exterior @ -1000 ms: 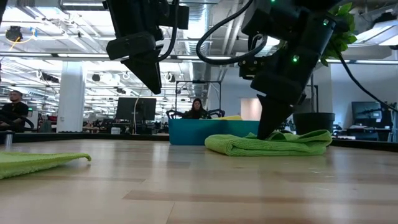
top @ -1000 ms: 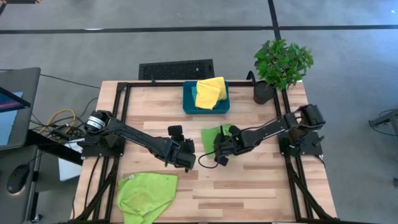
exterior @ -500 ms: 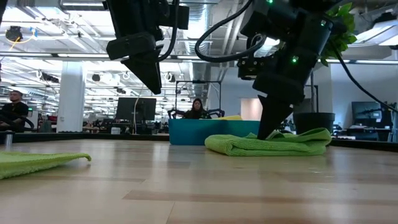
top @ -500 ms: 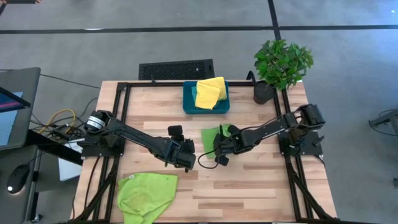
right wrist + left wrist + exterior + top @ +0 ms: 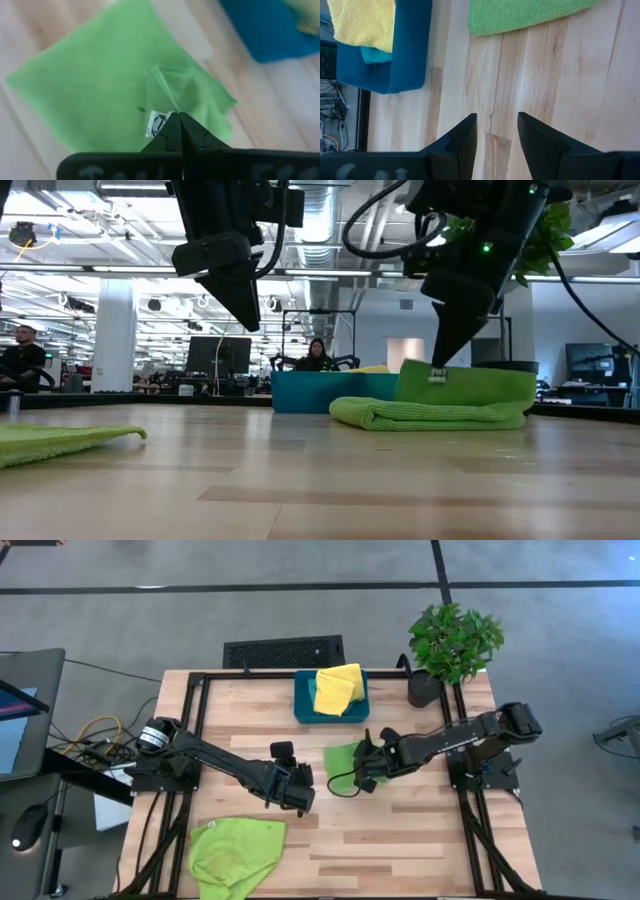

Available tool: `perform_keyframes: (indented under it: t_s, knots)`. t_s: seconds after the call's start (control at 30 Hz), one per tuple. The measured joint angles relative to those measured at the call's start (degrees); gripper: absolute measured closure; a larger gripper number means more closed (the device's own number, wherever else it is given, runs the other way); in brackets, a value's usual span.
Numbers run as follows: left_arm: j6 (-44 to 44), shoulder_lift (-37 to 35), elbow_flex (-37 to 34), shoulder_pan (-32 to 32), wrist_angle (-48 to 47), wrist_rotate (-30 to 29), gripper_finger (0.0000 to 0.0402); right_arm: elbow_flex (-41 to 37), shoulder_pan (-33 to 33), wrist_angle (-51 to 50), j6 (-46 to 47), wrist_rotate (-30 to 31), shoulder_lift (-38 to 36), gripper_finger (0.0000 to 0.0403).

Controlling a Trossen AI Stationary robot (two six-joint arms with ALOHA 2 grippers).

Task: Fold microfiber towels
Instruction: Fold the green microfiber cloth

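Note:
A lime green microfiber towel (image 5: 343,757) lies folded at the table's middle, right of centre. My right gripper (image 5: 364,773) is shut on its labelled corner, and the upper layer (image 5: 468,385) stands raised over the folded rest (image 5: 420,415). My left gripper (image 5: 305,802) hangs open above bare wood to the left of that towel, touching nothing. A second lime green towel (image 5: 235,852) lies spread at the near left edge. A yellow towel (image 5: 338,688) sits in the teal bin (image 5: 303,705), with a teal cloth (image 5: 375,55) under it. My right gripper pinches the upper layer's corner (image 5: 167,107) between its two fingers, beside the white label (image 5: 156,125) and the stitched edge. The fingers slant down from the table's right. That corner is lifted and the layer rises toward it, while the folded rest stays on the table.
A potted plant (image 5: 452,645) stands at the far right corner. The teal bin sits at the far edge, just behind the held towel. Bare wood (image 5: 400,840) stretches along the near right. Black frame rails (image 5: 190,730) run along the table's sides.
My right gripper has risen and drawn a little toward the table's right edge, taking the towel's labelled corner with it. The upper layer now stands up from the fold; the lower layers stayed flat in place.

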Motion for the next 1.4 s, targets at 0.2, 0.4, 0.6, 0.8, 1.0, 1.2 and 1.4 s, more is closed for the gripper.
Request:
perform_keyframes:
  t_s: [0.2,0.4,0.6,0.8,1.0,1.2,1.4]
  knots:
    - [-0.02,-0.02,0.0,0.0,0.03,0.0,0.0267,0.0,-1.1,-4.57,4.79,1.67,0.1,0.0398]
    - [-0.04,-0.02,0.0,0.0,0.03,0.13,0.0267,-0.04,-1.65,-6.31,7.93,1.47,2.5,0.0397]
    - [-0.02,-0.02,0.0,0.0,0.31,0.16,0.0267,-0.01,-1.72,-9.33,11.49,3.27,3.3,0.0397]
    - [-0.02,-0.02,0.02,0.02,0.29,0.12,0.0267,-0.02,-1.72,-13.14,13.83,3.96,2.93,0.0393]
    - [-0.35,-0.02,0.0,0.11,0.27,0.13,0.0267,-0.02,-1.74,-12.98,13.59,3.87,2.93,0.0374]
    - [-0.44,-0.03,0.0,0.11,0.29,0.14,0.0267,-0.02,-2.88,-13.02,13.32,3.67,2.93,0.0348]
    - [-0.51,-0.03,0.01,0.11,0.27,0.48,0.0267,-0.01,-4.25,-13.04,13.33,0.84,3.15,0.0314]
